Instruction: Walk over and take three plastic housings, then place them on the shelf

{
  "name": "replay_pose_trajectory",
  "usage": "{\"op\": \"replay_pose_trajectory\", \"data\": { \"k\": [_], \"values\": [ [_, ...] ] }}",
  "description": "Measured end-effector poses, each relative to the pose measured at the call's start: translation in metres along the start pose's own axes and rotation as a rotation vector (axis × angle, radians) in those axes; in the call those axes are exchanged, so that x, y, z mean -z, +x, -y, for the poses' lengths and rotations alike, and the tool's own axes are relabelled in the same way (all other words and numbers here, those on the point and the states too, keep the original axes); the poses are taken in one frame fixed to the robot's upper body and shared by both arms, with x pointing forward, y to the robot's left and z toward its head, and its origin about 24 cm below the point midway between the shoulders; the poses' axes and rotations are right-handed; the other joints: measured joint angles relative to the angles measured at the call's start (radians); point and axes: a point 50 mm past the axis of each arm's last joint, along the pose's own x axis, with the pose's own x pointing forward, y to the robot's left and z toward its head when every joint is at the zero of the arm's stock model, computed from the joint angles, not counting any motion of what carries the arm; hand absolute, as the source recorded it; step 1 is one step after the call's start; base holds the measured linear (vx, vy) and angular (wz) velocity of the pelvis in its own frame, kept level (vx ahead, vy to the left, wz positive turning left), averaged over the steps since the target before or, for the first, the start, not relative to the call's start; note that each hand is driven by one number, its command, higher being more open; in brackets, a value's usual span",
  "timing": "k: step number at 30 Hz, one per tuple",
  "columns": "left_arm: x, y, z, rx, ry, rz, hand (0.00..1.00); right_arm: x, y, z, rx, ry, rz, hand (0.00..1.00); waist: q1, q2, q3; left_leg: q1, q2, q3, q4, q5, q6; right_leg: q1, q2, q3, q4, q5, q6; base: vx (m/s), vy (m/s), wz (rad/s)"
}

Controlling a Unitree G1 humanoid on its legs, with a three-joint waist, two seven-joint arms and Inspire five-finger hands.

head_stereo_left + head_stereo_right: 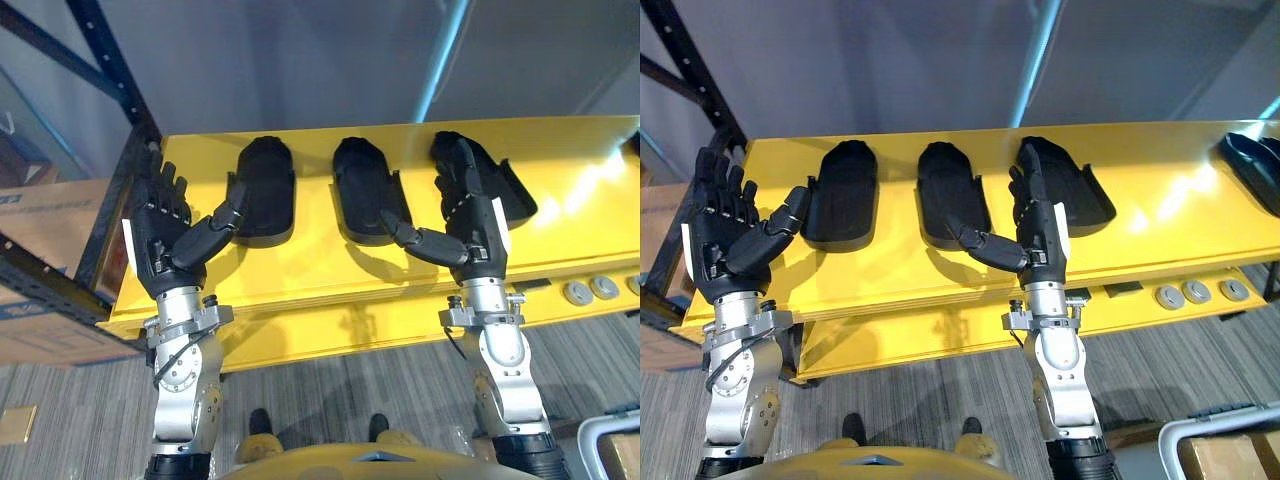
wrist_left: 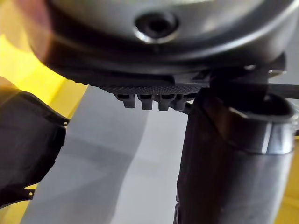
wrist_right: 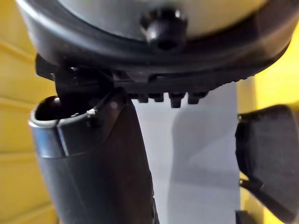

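- Three plastic housings lie in a row on the yellow shelf (image 1: 310,268), long axes pointing away from the robot; another lies farther right.
- right hand (image 1: 472,228) is over the right housing (image 1: 516,192); contact unclear.
- left hand (image 1: 163,232) is just beside the left housing (image 1: 266,190); the middle housing (image 1: 368,200) lies between the hands.
- Both hands' fingers are straight and apart, holding nothing.

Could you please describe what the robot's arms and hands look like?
Both the left hand and the right hand are black and segmented, each with a thick thumb and a white patch on its side. They sit on silver-grey metal arms with rounded segments and bolted wrist collars.
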Motion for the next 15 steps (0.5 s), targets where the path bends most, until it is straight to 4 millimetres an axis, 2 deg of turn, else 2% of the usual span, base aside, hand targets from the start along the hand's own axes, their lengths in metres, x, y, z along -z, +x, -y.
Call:
{"op": "replay_pose_trajectory", "data": {
  "k": [2, 6, 9, 11, 15],
  "values": [
    [-0.01, 0.001, 0.007, 0.085, -0.032, 0.054, 1.0, -0.001, 0.003, -0.005, -0.011, 0.01, 0.009, 1.0, 0.001, -0.001, 0.0, -0.004, -0.003, -0.005, 0.0, 0.001, 0.002, 0.001, -0.003, -0.006, 0.0, 0.0, 0.0, -0.02, 0.009, 0.09],
    [-0.031, 0.005, 0.034, 0.339, -0.146, 0.139, 1.0, 0.0, 0.002, -0.004, 0.025, 0.01, -0.002, 1.0, -0.009, 0.0, 0.0, -0.01, -0.007, -0.008, 0.0, 0.005, 0.004, -0.005, -0.007, -0.01, 0.003, 0.0, 0.0, -0.02, 0.007, 0.03],
    [-0.029, 0.006, 0.051, 0.473, -0.218, 0.104, 1.0, 0.003, -0.001, -0.003, 0.034, 0.007, -0.026, 1.0, -0.018, 0.003, 0.002, 0.003, -0.004, 0.014, 0.0, 0.003, 0.002, -0.013, -0.005, 0.011, 0.003, -0.001, -0.001, -0.04, 0.004, -0.16],
    [-0.024, 0.004, 0.057, 0.502, -0.26, 0.053, 1.0, 0.005, -0.004, -0.003, 0.036, 0.006, -0.039, 1.0, -0.034, 0.007, 0.0, 0.008, -0.001, 0.029, 0.0, -0.005, -0.006, -0.021, -0.002, 0.026, 0.004, -0.005, -0.008, -0.03, 0.001, -0.32],
    [-0.013, 0.002, 0.061, 0.462, -0.27, -0.036, 1.0, 0.0, -0.017, 0.001, 0.049, 0.003, -0.042, 1.0, -0.058, 0.026, 0.009, 0.007, 0.006, 0.08, 0.001, -0.005, -0.007, -0.055, 0.005, 0.076, 0.003, 0.005, -0.01, -0.01, -0.002, -0.37]
  ]
}}
